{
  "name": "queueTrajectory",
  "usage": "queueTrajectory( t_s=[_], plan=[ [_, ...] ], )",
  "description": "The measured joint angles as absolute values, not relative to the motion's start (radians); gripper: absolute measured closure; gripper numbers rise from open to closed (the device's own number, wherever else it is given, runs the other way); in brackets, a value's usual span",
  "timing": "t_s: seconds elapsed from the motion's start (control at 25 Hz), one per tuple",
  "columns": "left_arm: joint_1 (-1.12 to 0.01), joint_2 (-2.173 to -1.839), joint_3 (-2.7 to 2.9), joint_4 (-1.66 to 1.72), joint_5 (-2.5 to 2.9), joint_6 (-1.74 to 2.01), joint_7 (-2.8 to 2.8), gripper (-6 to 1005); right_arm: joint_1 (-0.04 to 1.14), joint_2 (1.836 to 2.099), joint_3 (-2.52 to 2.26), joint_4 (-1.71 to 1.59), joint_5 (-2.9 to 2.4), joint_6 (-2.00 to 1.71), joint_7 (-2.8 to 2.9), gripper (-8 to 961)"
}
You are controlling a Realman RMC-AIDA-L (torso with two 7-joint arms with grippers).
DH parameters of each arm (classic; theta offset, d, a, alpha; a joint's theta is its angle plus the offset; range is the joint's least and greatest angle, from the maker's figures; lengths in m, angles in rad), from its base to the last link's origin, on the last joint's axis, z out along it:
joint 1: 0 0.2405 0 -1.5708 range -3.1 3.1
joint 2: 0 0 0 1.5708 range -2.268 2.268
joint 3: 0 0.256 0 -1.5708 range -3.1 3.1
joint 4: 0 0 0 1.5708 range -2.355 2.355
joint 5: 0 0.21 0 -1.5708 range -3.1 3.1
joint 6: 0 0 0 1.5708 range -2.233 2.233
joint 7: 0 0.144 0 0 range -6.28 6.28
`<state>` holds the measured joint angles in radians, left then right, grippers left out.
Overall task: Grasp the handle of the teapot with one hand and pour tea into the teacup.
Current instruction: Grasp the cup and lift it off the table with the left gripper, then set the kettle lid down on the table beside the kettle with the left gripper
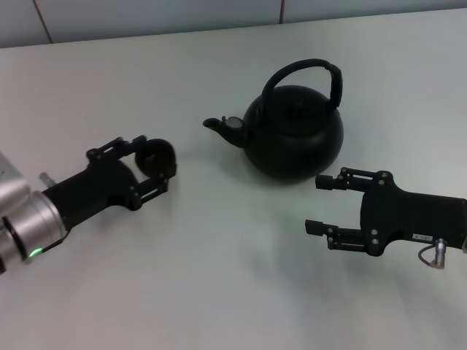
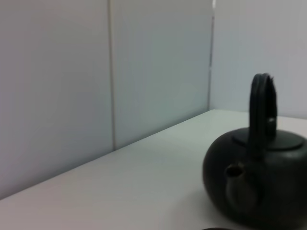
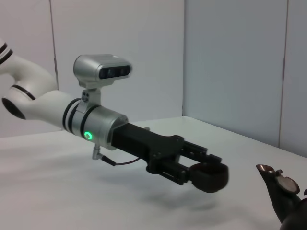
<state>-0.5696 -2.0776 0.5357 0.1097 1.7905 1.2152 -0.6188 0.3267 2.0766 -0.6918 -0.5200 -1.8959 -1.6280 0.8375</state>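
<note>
The matte-black teapot [image 1: 293, 135] stands on the white table, its spout [image 1: 217, 125] pointing toward my left arm. Its arched handle [image 1: 310, 71] stands upright over the lid. My left gripper [image 1: 153, 162] is shut on the small black teacup [image 1: 156, 154] and holds it left of the spout. The right wrist view shows the teacup [image 3: 209, 176] held a little above the table. My right gripper [image 1: 317, 204] is open and empty, just in front and to the right of the teapot. The left wrist view shows the teapot [image 2: 261, 189] and its handle [image 2: 262, 112] close by.
The white table [image 1: 219, 292] runs back to a pale panelled wall [image 1: 146, 14]. My left arm [image 3: 100, 127] reaches in low over the table. Nothing else stands on the table.
</note>
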Motion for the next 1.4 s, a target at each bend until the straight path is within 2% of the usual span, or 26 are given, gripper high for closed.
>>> queueTrajectory(
  t_s=[0.04, 0.24, 1.4],
  plan=[
    [-0.603, -2.078, 0.542, 0.087, 1.791, 1.209, -0.618, 313, 0.327, 2.077, -0.692, -0.520, -1.896, -1.628, 0.837, 240],
    [-0.633, -2.078, 0.551, 0.064, 1.792, 1.192, -0.614, 313, 0.328, 2.077, -0.692, -0.520, -1.896, -1.629, 0.837, 240],
    [-0.649, -2.080, 0.555, 0.001, 1.788, 1.053, -0.553, 310, 0.334, 2.077, -0.692, -0.522, -1.896, -1.629, 0.837, 241]
  ],
)
